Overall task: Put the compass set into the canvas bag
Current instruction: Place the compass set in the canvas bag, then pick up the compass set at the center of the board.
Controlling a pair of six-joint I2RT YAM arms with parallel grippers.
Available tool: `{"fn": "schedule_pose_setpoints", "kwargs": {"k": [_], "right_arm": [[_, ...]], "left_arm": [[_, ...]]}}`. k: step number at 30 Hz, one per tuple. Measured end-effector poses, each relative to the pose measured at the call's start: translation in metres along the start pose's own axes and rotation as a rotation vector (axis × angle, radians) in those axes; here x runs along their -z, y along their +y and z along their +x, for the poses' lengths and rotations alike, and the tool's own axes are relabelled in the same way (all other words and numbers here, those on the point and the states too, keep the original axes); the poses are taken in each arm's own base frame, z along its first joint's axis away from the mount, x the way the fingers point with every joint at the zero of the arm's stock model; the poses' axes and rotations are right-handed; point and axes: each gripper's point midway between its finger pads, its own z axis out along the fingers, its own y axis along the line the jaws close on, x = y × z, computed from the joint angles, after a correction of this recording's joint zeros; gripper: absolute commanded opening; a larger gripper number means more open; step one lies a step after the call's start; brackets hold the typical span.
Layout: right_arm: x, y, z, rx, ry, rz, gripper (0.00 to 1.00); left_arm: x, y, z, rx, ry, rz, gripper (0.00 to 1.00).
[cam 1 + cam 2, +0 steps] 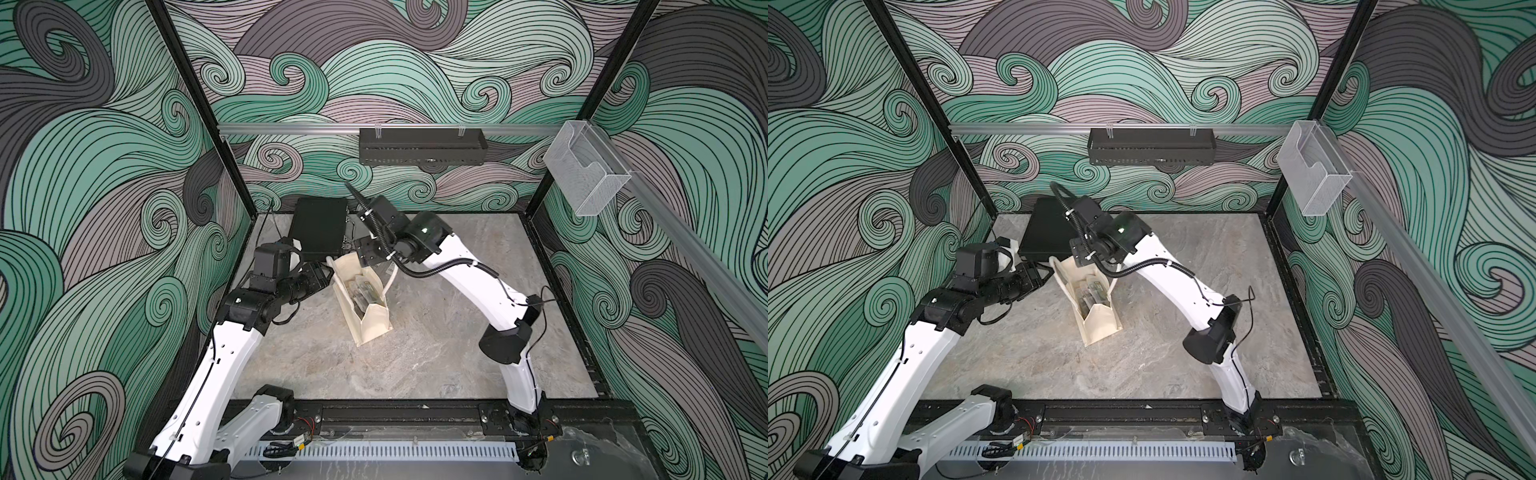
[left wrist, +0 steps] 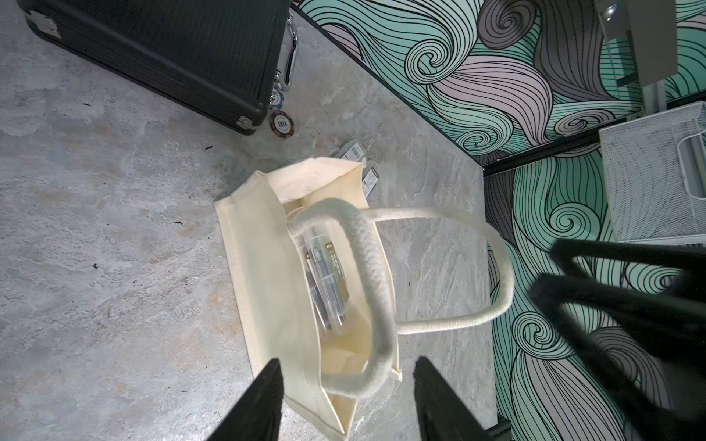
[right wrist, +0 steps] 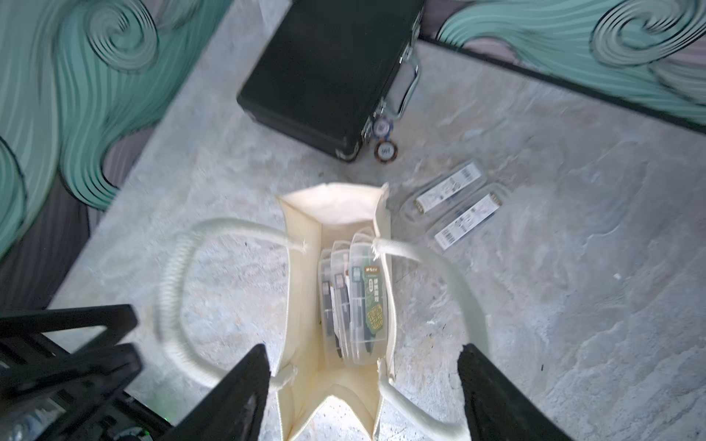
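The canvas bag (image 1: pixel 365 316) stands open-mouthed on the table between both arms, also visible in the other top view as the canvas bag (image 1: pixel 1096 316). Clear-cased compass sets (image 3: pixel 355 301) with a green label stand on edge inside it. Two more compass sets (image 3: pixel 452 189) lie flat on the table beside the bag. My right gripper (image 3: pixel 366 370) hangs open above the bag's mouth, holding nothing. My left gripper (image 2: pixel 347 397) is open at the bag's end, with a handle loop (image 2: pixel 366 378) rising between its fingers, not pinched.
A black hard case (image 1: pixel 320 228) with metal latches lies behind the bag, with two poker chips (image 3: pixel 386 151) at its corner. A black basket (image 1: pixel 422 145) and a white mesh holder (image 1: pixel 582 174) hang on the walls. A white mesh tray (image 2: pixel 657 179) shows in the left wrist view.
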Motion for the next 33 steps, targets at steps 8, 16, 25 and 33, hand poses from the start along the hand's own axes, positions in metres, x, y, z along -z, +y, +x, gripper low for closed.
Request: {"fn": "schedule_pose_setpoints", "kwargs": {"k": [8,16,25,33], "right_arm": [[0.018,-0.095,-0.027,-0.178,-0.081,0.178,0.79],[-0.082,-0.156,0.033,-0.307,0.172,0.351,0.81],[-0.179,-0.16,0.074,-0.343,0.338,0.342,0.78],[-0.22,-0.153,0.083,-0.407,0.362,0.281,0.75]], "left_arm": [[-0.01,-0.007,-0.004,-0.013,0.024,0.003,0.57],[-0.032,-0.001,-0.003,0.005,0.067,-0.02,0.56],[-0.043,-0.001,-0.005,0.054,0.079,-0.016,0.55],[-0.044,0.004,-0.004,0.069,0.073,-0.039,0.55]]}}
